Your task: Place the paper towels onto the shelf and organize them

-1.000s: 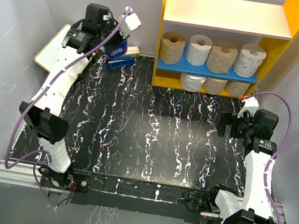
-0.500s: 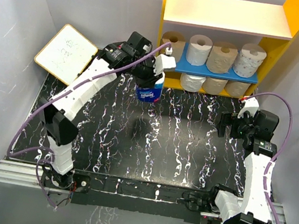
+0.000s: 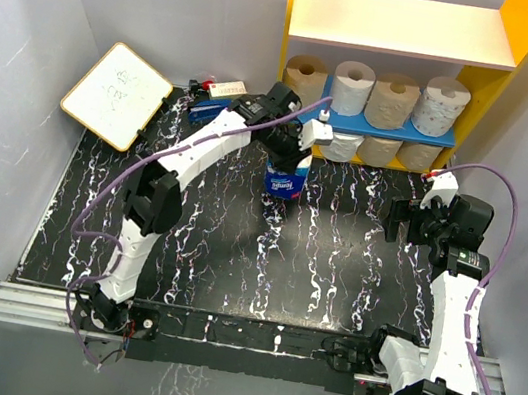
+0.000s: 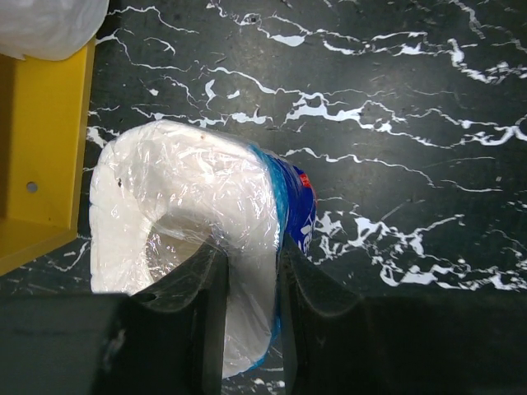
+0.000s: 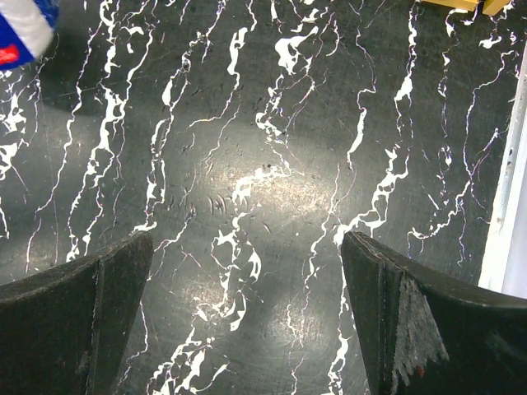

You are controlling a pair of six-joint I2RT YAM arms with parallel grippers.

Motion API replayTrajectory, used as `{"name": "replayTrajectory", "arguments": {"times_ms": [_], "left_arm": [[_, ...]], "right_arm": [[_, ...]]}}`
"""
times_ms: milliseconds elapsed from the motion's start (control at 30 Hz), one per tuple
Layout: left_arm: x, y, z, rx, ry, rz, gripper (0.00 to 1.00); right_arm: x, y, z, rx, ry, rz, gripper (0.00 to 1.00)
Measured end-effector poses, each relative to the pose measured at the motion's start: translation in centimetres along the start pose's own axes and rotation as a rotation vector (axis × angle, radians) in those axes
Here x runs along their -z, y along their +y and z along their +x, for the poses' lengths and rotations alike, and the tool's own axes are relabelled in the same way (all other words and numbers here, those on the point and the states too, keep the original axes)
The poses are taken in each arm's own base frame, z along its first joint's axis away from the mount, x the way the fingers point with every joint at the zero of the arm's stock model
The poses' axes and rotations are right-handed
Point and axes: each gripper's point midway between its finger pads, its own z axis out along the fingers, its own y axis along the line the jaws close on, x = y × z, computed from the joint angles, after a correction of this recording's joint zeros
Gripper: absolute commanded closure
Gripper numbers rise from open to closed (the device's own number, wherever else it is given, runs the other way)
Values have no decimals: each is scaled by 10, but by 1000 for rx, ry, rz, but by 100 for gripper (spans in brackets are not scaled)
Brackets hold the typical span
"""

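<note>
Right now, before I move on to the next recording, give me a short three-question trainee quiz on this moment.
1. True or false: the left end effector is shut on the blue-wrapped roll.
2. On the shelf, how many rolls stand on the blue board? A) two B) four C) six
3. Fill in: the right end effector is ___ and holds nothing.
Key: 1 true; 2 B; 3 open.
</note>
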Motion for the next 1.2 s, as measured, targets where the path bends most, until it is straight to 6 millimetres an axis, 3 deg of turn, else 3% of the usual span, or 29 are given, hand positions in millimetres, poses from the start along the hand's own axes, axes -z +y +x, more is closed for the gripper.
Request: {"name": "replayTrajectory", "arguments": {"times_ms": [333, 433, 733, 1200], "left_arm": [[-51, 33, 22, -87, 47, -63, 100], [-59, 45, 19, -117, 30, -98, 100], [-72, 78, 5, -158, -12, -181, 100], [-71, 83, 3, -185, -5, -196, 100]], "right_arm": [[0, 0, 0, 0, 1, 0, 2], [-1, 0, 1, -2, 5, -2, 2], [-2, 0, 2, -3, 11, -7, 2], [-4, 0, 4, -6, 17, -10, 2]]}}
